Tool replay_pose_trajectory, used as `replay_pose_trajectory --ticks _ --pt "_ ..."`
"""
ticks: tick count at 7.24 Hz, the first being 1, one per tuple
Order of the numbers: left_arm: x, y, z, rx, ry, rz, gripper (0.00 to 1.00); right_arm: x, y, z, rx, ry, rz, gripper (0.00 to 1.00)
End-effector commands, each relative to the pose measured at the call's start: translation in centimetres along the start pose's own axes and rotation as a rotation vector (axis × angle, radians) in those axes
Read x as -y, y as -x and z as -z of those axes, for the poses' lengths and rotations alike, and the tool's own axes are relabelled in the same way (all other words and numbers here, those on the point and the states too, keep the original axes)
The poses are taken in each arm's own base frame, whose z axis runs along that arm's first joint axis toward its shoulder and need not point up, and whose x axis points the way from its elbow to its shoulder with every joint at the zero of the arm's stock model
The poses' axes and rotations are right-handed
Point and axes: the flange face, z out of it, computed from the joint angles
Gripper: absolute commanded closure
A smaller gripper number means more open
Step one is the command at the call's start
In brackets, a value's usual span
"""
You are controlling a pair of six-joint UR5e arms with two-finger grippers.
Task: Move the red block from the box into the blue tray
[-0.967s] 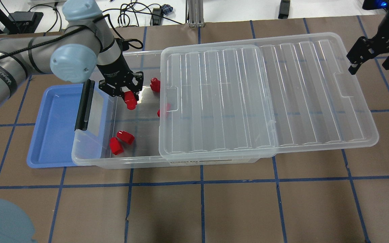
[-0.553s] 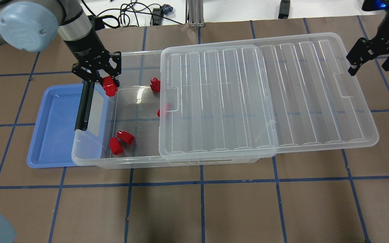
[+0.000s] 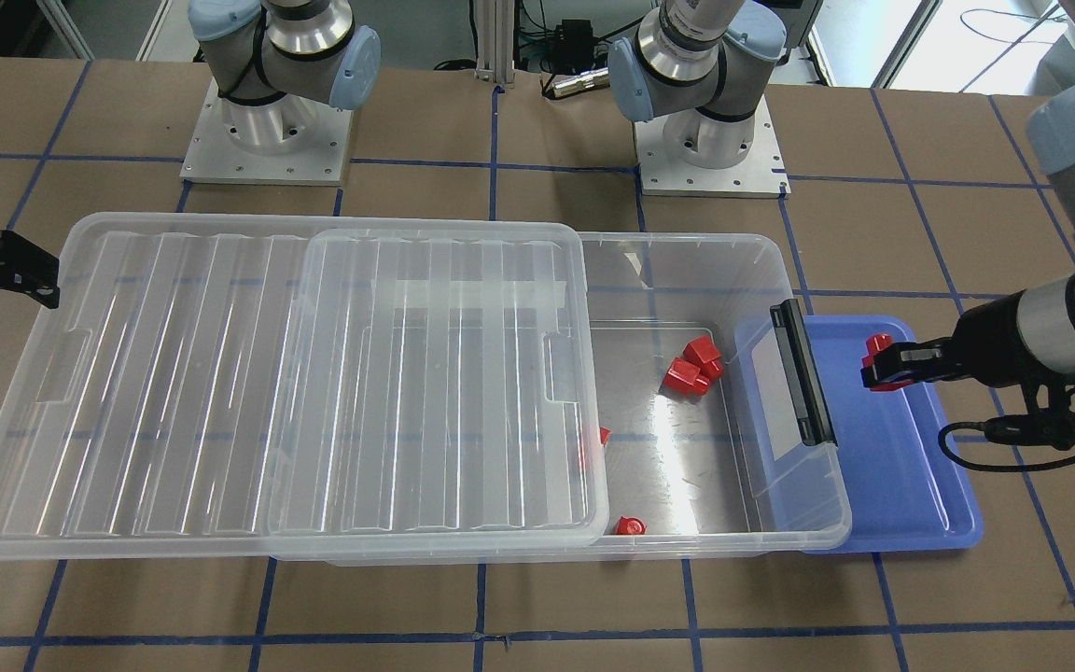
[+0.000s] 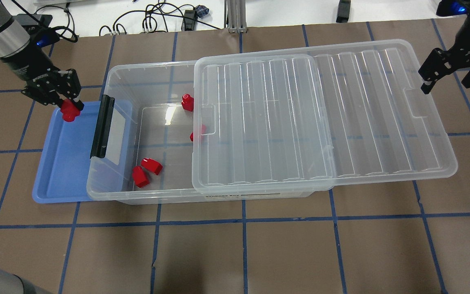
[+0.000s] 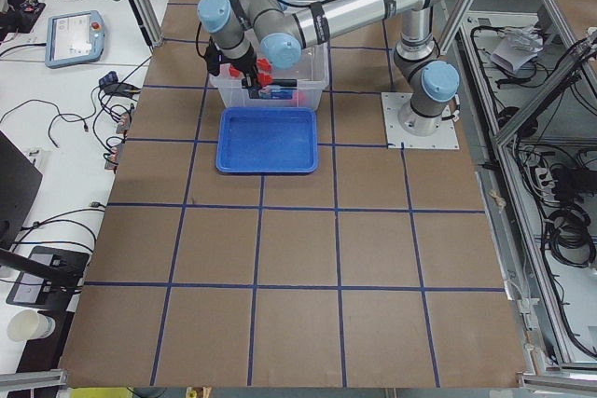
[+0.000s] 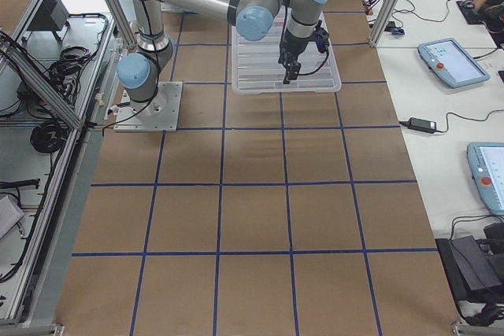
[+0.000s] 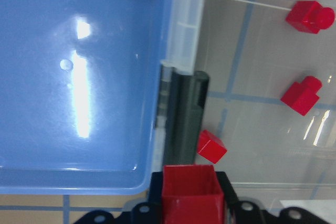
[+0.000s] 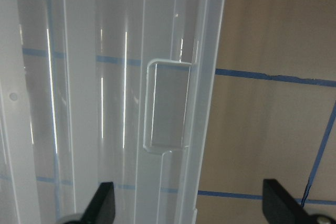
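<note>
My left gripper (image 4: 67, 105) is shut on a red block (image 4: 69, 111) and holds it above the far corner of the blue tray (image 4: 61, 163). The same block shows in the front view (image 3: 877, 359) and between the jaws in the left wrist view (image 7: 189, 190), with the tray (image 7: 79, 77) below. The clear box (image 4: 145, 66) lies partly on the tray's right side, its black latch (image 4: 103, 126) over the tray. Several red blocks (image 4: 151, 165) lie in the box's open end. My right gripper (image 4: 447, 76) is open and empty beyond the lid's right end.
The ribbed clear lid (image 4: 300, 114) is slid to the right and covers most of the box, overhanging its right end. The lid's handle notch (image 8: 165, 103) lies just ahead of my right gripper. Brown table with blue tape lines all around.
My left gripper has carried the red block up out of the box and leftward over the black latch to above the blue tray. The right arm has stayed put.
</note>
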Motion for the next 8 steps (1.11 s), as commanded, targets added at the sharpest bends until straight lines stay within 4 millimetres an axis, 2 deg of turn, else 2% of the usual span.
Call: replay_pose_trajectory --ticks 1,2,3,4,5,6,7,8 --pt "2.3 6.6 -5.0 0.001 -0.049 -0.127 0.88 0.2 -0.1 0.1 -0.004 -0.015 -0.001 0.0" --pt "3.0 7.9 -8.7 0.008 -0.074 -0.124 0.88 0.2 -0.1 0.0 -0.005 -0.013 -0.003 0.0" --pt "2.7 8.2 -11.9 0.015 -0.086 -0.126 0.88 0.3 -0.1 -0.1 -0.005 -0.013 0.002 0.0" --pt "2.4 8.3 -14.0 0.028 -0.105 -0.129 0.73 1.3 -0.6 -0.9 -0.01 -0.022 0.0 0.0" --pt "2.2 8.3 -14.6 0.033 -0.106 -0.126 0.16 2.4 -1.5 -1.4 -0.033 -0.058 -0.008 0.0" --pt "2.0 7.9 -13.3 0.037 -0.116 -0.118 0.0 3.2 -2.1 -2.7 -0.035 -0.039 -0.007 0.0" --pt "0.9 5.9 -10.5 0.029 -0.085 -0.134 0.0 3.8 -2.9 -3.1 -0.092 -0.045 -0.007 0.0" --pt "-0.4 2.9 -5.6 0.014 -0.037 -0.157 0.0 3.9 -3.2 -3.0 -0.116 -0.05 -0.007 0.0"
